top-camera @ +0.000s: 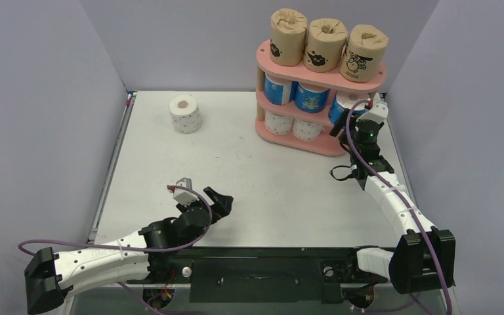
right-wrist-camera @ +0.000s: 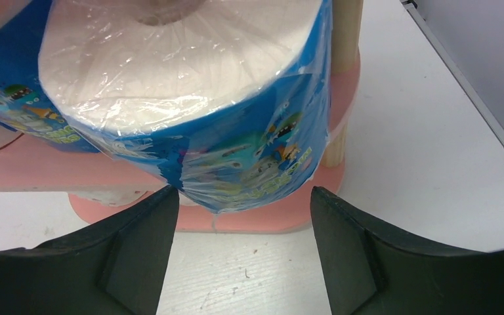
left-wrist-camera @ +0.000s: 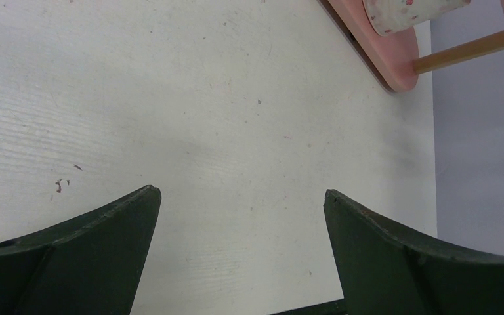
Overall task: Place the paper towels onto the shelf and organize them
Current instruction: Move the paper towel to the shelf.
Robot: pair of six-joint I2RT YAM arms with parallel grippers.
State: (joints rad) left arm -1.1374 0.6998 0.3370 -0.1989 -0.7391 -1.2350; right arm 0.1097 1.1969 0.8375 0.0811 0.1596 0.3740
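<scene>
The right pincer (right-wrist-camera: 241, 195), jaws apart, faces a blue roll (right-wrist-camera: 190, 85) at the right end of the shelf's (top-camera: 331, 146) middle tier, upper right in the overhead view. The roll's lower edge sits between the fingertips; whether they touch is unclear. Three brown rolls (top-camera: 325, 44) crown the shelf, with two white rolls (top-camera: 293, 126) on its lowest tier. One white dotted roll (top-camera: 185, 113) stands on the counter (top-camera: 269, 190), upper left. The left pincer (left-wrist-camera: 239, 193) gapes wide over the counter, lower left.

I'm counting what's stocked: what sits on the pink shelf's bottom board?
Two white pink-dotted wrapped rolls stand on the pink three-tier shelf's bottom board, left and middle. Its right end is hidden behind the right claw in the top view.
</scene>
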